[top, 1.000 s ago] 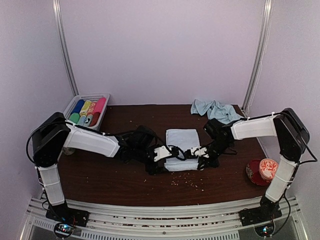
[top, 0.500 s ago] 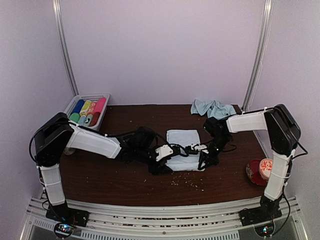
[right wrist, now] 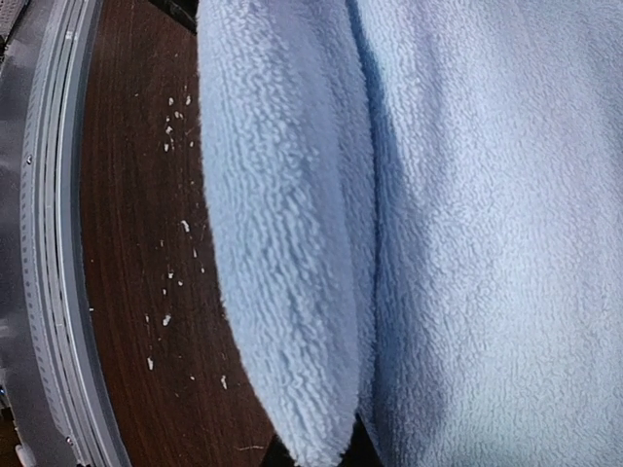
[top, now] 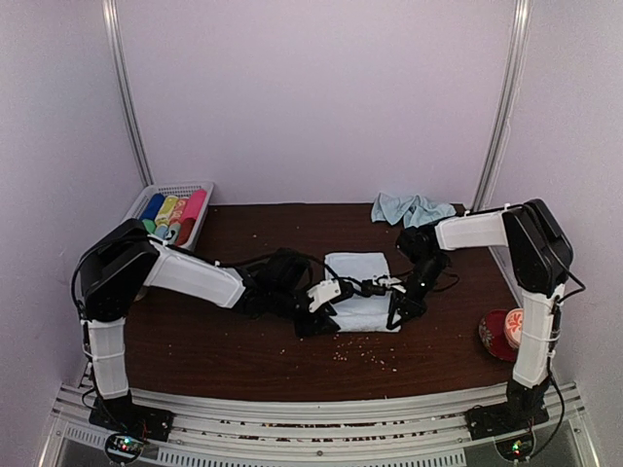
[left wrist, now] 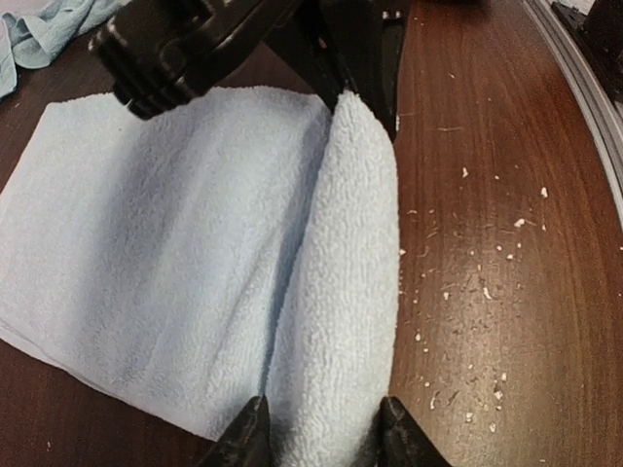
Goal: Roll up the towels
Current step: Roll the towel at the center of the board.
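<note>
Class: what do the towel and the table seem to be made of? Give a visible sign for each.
Towel: soft terry cloth, matte pale blue; a fuzzy looped pile shows. Table: dark brown wood or wood-look laminate, slightly glossy; streaked grain and sheen, which of the two is unclear.

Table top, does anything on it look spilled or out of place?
Yes: pale crumbs lie scattered on the table in front of the partly rolled towel, and a second towel sits crumpled at the far edge.

1. Back wall [top: 311, 97]: plain, pale lilac, evenly lit.
2. Metal uprights [top: 125, 107]: two, one at each rear corner, leaning slightly outward.
3. Table [top: 234, 355]: dark brown wood-grain top.
4. Aluminium rail [top: 311, 416]: slotted, along the table's near edge.
</note>
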`<move>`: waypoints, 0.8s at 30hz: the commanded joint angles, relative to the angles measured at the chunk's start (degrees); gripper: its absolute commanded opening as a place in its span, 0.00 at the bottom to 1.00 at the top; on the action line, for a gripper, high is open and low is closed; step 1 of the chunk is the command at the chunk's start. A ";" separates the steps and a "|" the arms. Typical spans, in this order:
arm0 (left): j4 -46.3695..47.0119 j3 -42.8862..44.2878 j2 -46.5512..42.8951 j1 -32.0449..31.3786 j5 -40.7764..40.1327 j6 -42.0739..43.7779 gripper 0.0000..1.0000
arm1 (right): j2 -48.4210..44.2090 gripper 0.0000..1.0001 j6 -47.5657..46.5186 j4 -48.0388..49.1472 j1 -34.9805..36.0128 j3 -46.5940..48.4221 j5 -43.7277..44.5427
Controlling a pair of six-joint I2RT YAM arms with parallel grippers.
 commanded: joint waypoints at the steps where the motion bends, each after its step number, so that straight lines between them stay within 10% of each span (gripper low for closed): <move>1: 1.99 1.73 1.45 2.34 3.65 -3.50 0.36 | 2.64 0.00 0.36 -5.08 -0.66 2.48 -0.19; 24: -0.90 1.76 3.49 3.82 0.49 -8.85 0.32 | 11.73 0.06 3.79 -11.85 -3.50 9.97 -0.34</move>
